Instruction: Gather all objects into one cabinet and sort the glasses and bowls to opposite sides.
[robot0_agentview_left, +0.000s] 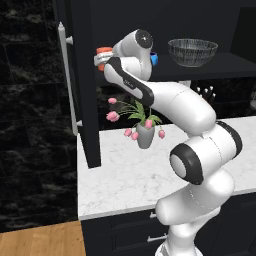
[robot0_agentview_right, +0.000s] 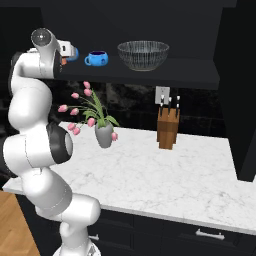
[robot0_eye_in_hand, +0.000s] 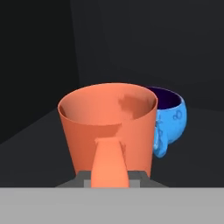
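The orange-red cup (robot0_eye_in_hand: 109, 127) stands close in front of the hand camera, upright, with my gripper (robot0_eye_in_hand: 110, 175) around its handle. From the left base view the cup (robot0_agentview_left: 104, 51) is at the left end of the black cabinet's shelf (robot0_agentview_left: 225, 67), and my gripper (robot0_agentview_left: 101, 60) is at it. A blue mug (robot0_eye_in_hand: 171, 120) sits just behind and to the right of the cup. In the right base view one blue mug (robot0_agentview_right: 96, 58) stands mid-shelf and another blue piece (robot0_agentview_right: 74, 54) peeks out beside the hand. The wide see-through bowl (robot0_agentview_right: 143, 54) rests further right.
The cabinet door with its long silver handle (robot0_agentview_left: 67, 75) hangs open on the left. Below the shelf, a vase of pink tulips (robot0_agentview_right: 104, 134) and a knife block (robot0_agentview_right: 168, 127) stand on the white marble counter (robot0_agentview_right: 165, 175). My arm reaches up over the tulips.
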